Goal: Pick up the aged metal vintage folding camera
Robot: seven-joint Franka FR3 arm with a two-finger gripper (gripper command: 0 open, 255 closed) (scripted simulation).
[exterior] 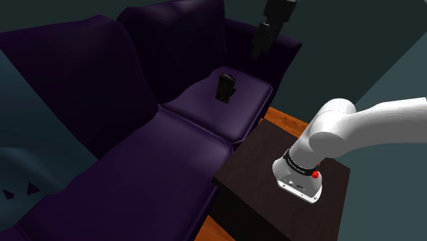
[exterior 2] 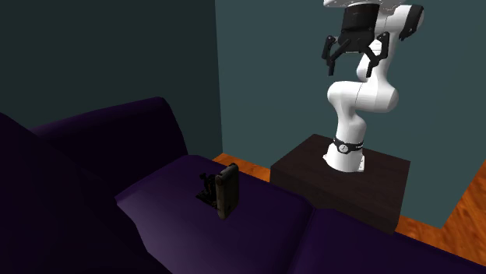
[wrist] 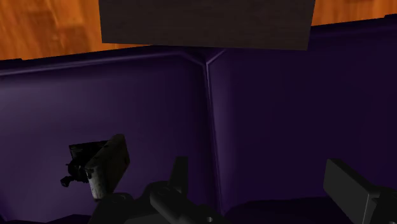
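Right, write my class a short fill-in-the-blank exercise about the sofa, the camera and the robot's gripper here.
1. The folding camera stands on the ______ sofa.
2. The gripper hangs well above the camera, holding nothing, its fingers ______.
3. The floor under the dark stand is coloured ______.
Missing words: purple; open; orange.

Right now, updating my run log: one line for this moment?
gripper: open, empty, high | folding camera: standing on seat of purple sofa | phase: pre-grasp
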